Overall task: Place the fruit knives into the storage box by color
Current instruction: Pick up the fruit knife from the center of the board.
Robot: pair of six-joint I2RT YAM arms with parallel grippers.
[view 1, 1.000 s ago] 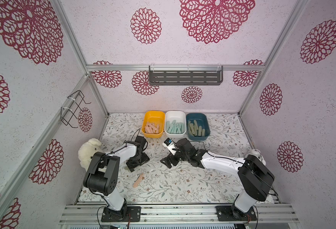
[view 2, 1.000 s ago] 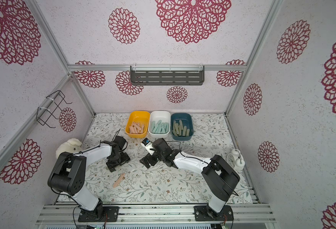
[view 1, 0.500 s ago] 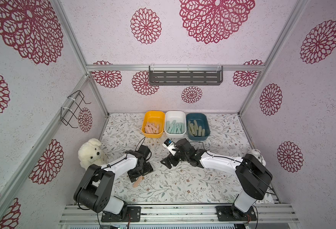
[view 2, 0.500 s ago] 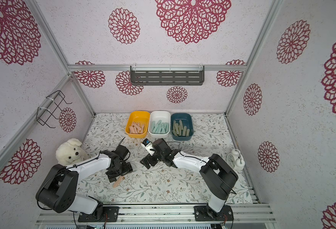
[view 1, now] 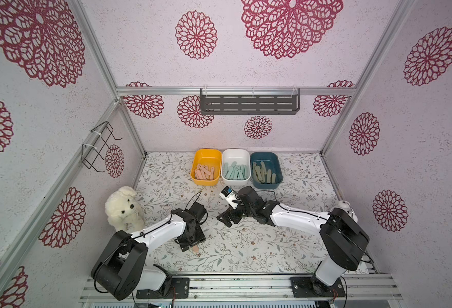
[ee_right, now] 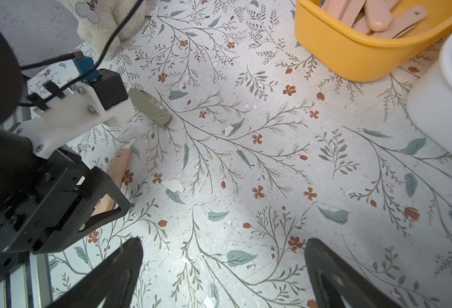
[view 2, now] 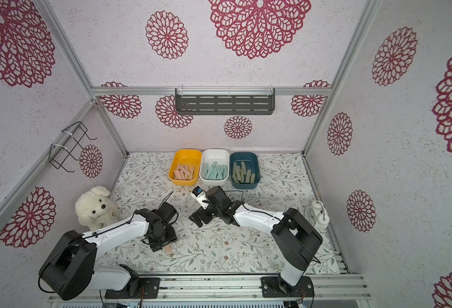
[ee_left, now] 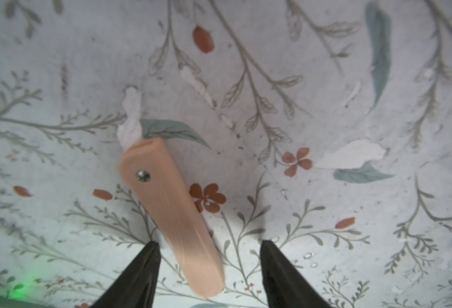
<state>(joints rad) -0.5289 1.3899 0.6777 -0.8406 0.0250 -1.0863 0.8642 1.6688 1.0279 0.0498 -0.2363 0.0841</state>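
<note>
A peach-pink fruit knife (ee_left: 171, 213) lies flat on the floral mat, and my left gripper (ee_left: 209, 242) stands over it. The jaws straddle its rounded end with gaps on both sides, so the gripper is open. In both top views only the knife's tip (view 1: 195, 248) (view 2: 168, 248) shows under the left gripper (view 1: 191, 240). An olive fruit knife (ee_right: 150, 108) lies on the mat beside the left wrist, partly hidden by it. My right gripper (ee_right: 223, 240) (view 1: 226, 217) hovers open and empty mid-table. The yellow (view 1: 205, 182), white (view 1: 235, 182) and blue (view 1: 266, 185) storage boxes hold peach, mint and olive knives.
A white plush dog (view 1: 123, 208) sits by the left wall. A white alarm clock (view 2: 317, 216) stands at the right edge behind the right arm. A wire rack (view 1: 99, 146) hangs on the left wall and a grey shelf (view 1: 249, 104) on the back wall.
My left arm has swung toward the front edge and come down over the peach knife, and its jaws have narrowed around it. The right arm has not moved.
</note>
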